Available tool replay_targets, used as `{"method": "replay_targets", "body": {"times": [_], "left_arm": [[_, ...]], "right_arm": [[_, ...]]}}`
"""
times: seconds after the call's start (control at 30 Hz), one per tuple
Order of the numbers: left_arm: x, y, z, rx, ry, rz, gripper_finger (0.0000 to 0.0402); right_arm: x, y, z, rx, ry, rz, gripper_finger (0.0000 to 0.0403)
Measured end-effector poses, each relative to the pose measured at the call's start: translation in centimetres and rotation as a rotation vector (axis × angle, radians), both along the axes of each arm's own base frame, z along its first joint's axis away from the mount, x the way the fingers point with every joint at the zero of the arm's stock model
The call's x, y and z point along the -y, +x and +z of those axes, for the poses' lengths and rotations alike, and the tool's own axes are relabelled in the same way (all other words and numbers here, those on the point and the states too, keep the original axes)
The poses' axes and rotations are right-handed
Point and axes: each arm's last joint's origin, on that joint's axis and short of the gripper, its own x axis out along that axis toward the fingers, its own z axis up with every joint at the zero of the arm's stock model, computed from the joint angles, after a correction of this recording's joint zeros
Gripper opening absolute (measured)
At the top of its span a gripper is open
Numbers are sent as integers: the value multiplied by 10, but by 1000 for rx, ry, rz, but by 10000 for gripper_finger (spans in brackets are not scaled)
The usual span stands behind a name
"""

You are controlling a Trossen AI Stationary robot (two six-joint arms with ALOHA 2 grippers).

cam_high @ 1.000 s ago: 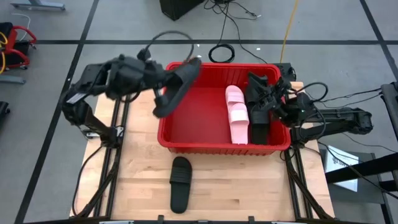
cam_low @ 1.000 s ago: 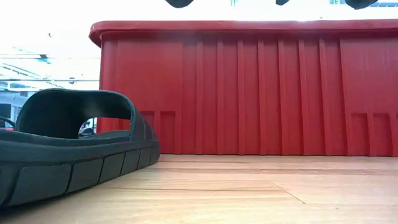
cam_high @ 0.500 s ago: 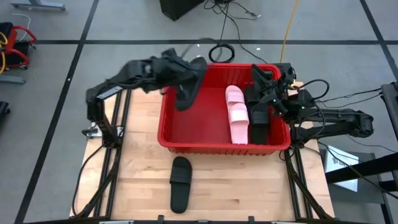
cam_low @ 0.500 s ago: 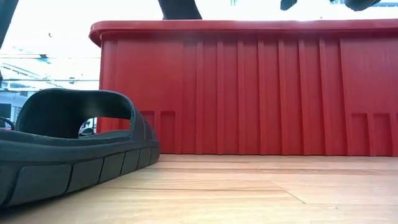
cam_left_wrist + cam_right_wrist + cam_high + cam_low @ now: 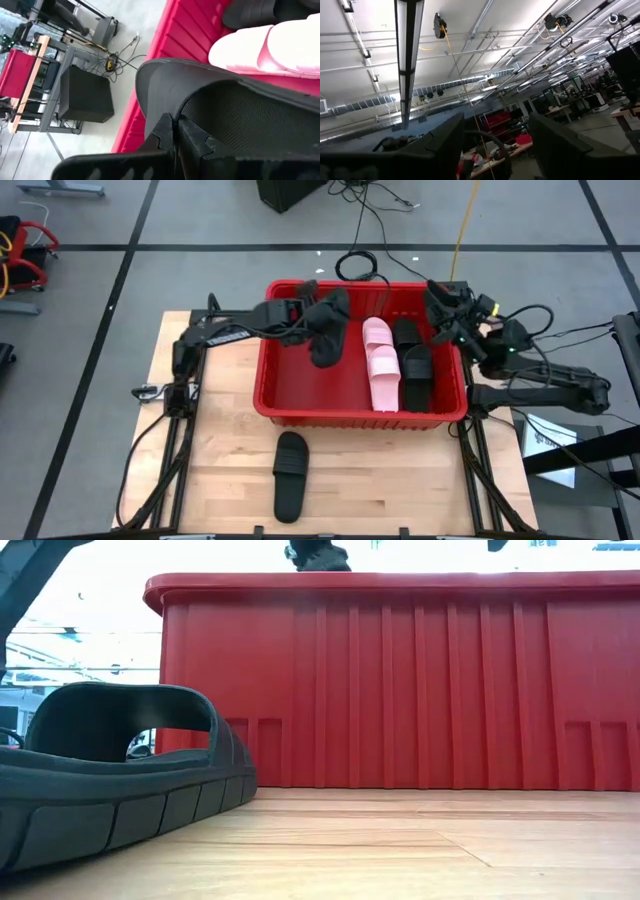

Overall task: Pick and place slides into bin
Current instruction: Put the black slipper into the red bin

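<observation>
The red bin (image 5: 300,405) stands on the wooden table; it also shows in the low view (image 5: 400,690). In it a pale pink slide (image 5: 380,365) and a black slide (image 5: 413,368) lie side by side on the bin's floor. My left gripper (image 5: 305,320) is shut on another black slide (image 5: 328,332) over the bin's far left part. My right gripper (image 5: 440,302) is open and empty over the bin's far right corner, pointing up at the ceiling (image 5: 495,145). One more black slide (image 5: 290,473) lies sole-down on the table in front of the bin. My left gripper pinches the black slide by the rim of its sole (image 5: 172,122) between its two fingers, next to the textured footbed (image 5: 240,120). The fingers come from the table's left. The slide is lifted clear, tilted, above the bin's floor.
The black slide on the table fills the left of the low view (image 5: 110,780). Bare wood lies left and in front of the bin. Cables (image 5: 355,265) lie on the floor beyond the far edge.
My left gripper has carried the black slide toward the table's right, from beside the bin's left wall to over its inside. My right gripper has drawn back toward the bin's far right corner and tipped up; the black slide beneath it stays lying in the bin.
</observation>
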Motion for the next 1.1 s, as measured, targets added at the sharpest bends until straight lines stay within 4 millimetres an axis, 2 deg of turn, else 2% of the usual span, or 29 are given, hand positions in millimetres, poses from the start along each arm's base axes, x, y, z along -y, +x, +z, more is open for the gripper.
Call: {"method": "replay_targets", "body": {"times": [0.33, 0.53, 1.1], "left_arm": [[-5, 29, -40, -62, -24, 5, 0], [-7, 46, -67, -98, -56, -11, 0], [-16, 75, -117, -143, -49, -14, 0]], "right_arm": [[-5, -19, 5, 1, -20, -13, 212], [-6, -19, 4, 6, -4, 7, 212], [-7, -19, 5, 25, 4, 52, 212]]}}
